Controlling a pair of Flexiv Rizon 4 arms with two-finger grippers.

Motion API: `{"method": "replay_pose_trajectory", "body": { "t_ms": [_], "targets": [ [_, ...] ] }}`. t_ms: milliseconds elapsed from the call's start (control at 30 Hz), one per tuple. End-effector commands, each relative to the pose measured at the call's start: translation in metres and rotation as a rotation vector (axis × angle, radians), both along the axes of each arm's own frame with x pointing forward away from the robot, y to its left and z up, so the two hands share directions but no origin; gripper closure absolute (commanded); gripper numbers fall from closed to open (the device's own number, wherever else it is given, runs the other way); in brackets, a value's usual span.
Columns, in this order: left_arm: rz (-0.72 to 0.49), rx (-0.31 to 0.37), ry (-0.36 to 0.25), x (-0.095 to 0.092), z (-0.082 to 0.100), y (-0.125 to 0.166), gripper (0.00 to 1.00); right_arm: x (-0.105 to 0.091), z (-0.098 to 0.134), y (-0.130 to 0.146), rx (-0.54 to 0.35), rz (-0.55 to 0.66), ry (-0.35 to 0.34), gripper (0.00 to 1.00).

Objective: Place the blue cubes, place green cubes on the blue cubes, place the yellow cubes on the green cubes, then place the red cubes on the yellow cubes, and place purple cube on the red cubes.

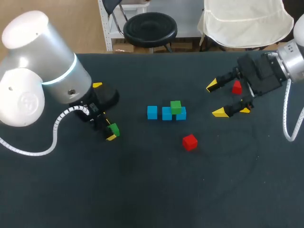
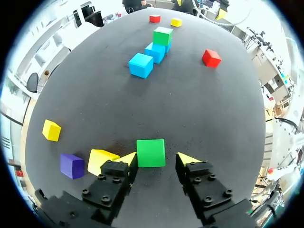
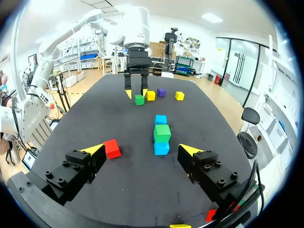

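Counter (image 1: 142, 190): dark and matte. Cubes: smooth, solid-coloured, square-edged.

Lower left in the head view: left gripper (image 2: 157, 159) narrowly parted around one green cube (image 1: 113, 129). One fingertip is against it, the other just clear.

Centre: three blue cubes (image 1: 166, 113) in a row, with a second green cube (image 1: 175, 107) on the row's right-hand part. One red cube (image 1: 189, 142) lies lower right of them.

Upper right: right gripper (image 1: 216, 99) spread wide, holding nothing, with a second red cube (image 1: 236, 87) just beside one finger.
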State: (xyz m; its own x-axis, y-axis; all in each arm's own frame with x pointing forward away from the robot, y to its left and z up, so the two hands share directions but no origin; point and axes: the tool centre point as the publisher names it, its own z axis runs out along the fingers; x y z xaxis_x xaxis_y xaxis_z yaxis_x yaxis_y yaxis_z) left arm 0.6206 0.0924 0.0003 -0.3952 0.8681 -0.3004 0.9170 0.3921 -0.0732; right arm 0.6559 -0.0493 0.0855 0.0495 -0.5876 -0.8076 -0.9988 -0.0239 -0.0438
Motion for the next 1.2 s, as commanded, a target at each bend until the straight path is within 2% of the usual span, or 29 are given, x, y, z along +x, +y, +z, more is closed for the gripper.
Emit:
{"method": "replay_pose_trajectory", "body": {
  "t_ms": [33, 133, 333, 400, 433, 467, 600, 767, 833, 1000, 1200],
  "targets": [
    [0.005, -0.001, -0.008, -0.001, -0.002, 0.001, 0.59, 0.000, -0.001, 0.000, 0.002, 0.001, -0.001, 0.00],
    [0.014, -0.013, -0.028, -0.001, -0.001, 0.002, 0.66, 0.000, -0.001, 0.000, 0.002, 0.001, -0.001, 0.00],
    [0.019, -0.017, -0.033, -0.002, -0.001, 0.002, 0.57, 0.000, -0.001, 0.000, 0.002, 0.001, -0.001, 0.00],
    [0.006, -0.023, -0.030, -0.002, -0.002, 0.000, 0.68, 0.000, -0.001, 0.000, 0.002, 0.001, -0.001, 0.00],
    [-0.004, -0.032, -0.031, -0.002, -0.002, -0.001, 0.81, 0.000, -0.001, 0.000, 0.002, 0.001, -0.001, 0.00],
    [-0.014, -0.042, -0.038, -0.003, -0.002, -0.002, 1.00, 0.000, -0.001, 0.000, 0.002, 0.001, -0.001, 0.00],
    [-0.090, -0.084, -0.059, -0.008, 0.005, -0.011, 1.00, 0.000, -0.001, 0.000, 0.002, 0.001, -0.001, 0.00],
    [-0.150, -0.073, -0.076, -0.017, 0.014, -0.019, 1.00, 0.000, -0.001, 0.000, 0.002, 0.001, -0.001, 0.00],
    [-0.168, -0.077, -0.058, -0.021, 0.012, -0.023, 1.00, 0.000, -0.001, 0.000, 0.002, 0.001, -0.001, 0.00],
    [-0.234, -0.036, -0.054, -0.030, 0.006, -0.035, 1.00, 0.000, -0.001, 0.000, 0.002, 0.001, -0.001, 0.00],
    [-0.261, -0.051, -0.049, -0.030, 0.003, -0.045, 1.00, 0.000, -0.001, 0.000, 0.002, 0.001, -0.001, 0.00]
  ]
}}
